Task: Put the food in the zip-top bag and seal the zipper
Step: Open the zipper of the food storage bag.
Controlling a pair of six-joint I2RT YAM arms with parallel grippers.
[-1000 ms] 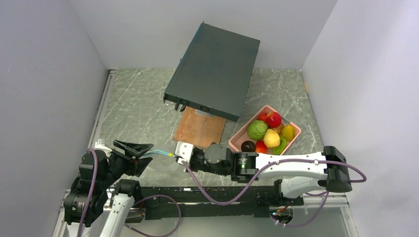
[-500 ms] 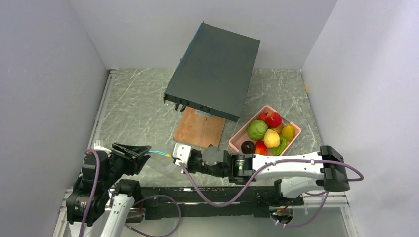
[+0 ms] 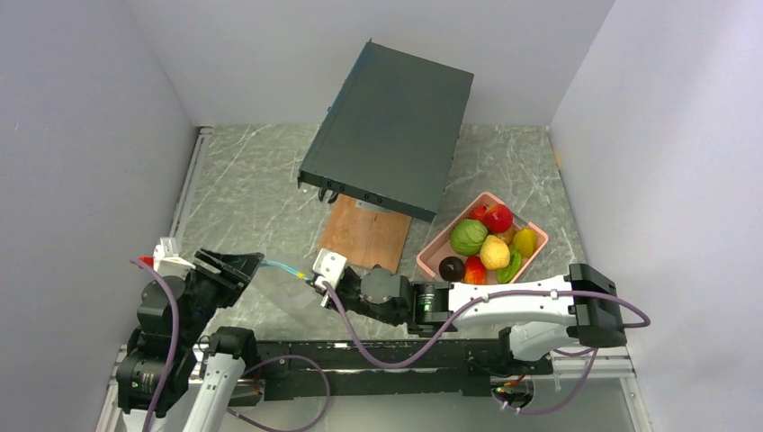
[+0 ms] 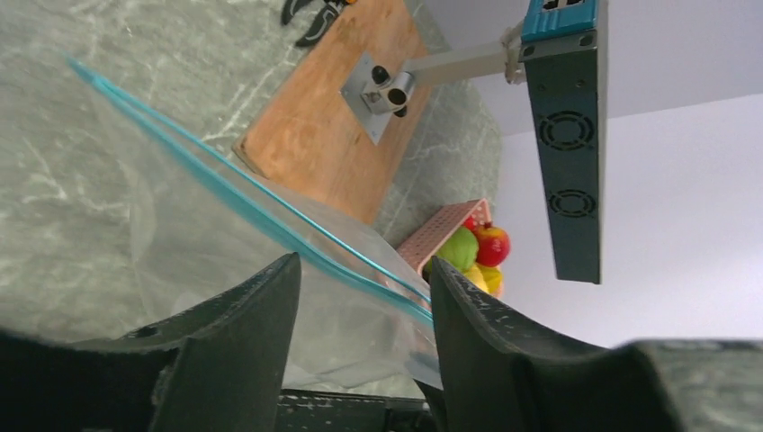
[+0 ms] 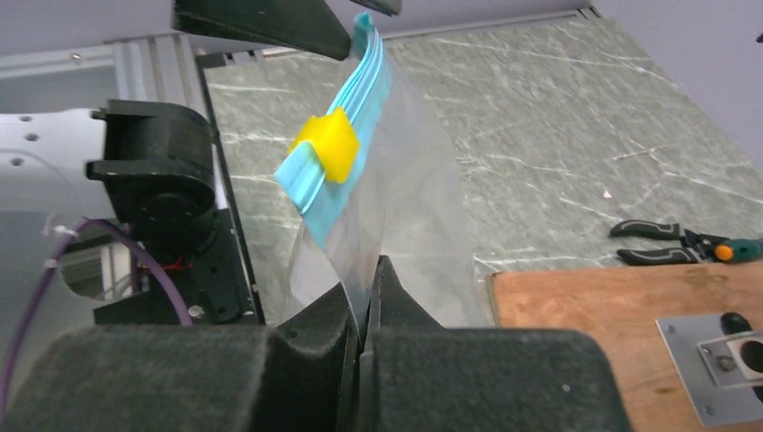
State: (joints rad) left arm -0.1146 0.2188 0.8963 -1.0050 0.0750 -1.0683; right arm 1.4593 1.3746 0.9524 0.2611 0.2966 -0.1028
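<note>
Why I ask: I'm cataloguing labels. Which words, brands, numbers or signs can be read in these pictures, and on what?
No text is readable anywhere.
Blue end plate on the dark metal case: small dark marks, too blurred to read.
Zip-top bag: no print shows on it; its yellow slider is blank.

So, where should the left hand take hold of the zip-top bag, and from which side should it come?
Probably the teal zipper, on the stretch beyond the yellow slider, coming from the left end of the zip-top bag. The strip is the stiff part and runs between the fingers of the open left hand; the film below is limp, and the right hand pinches it there.
</note>
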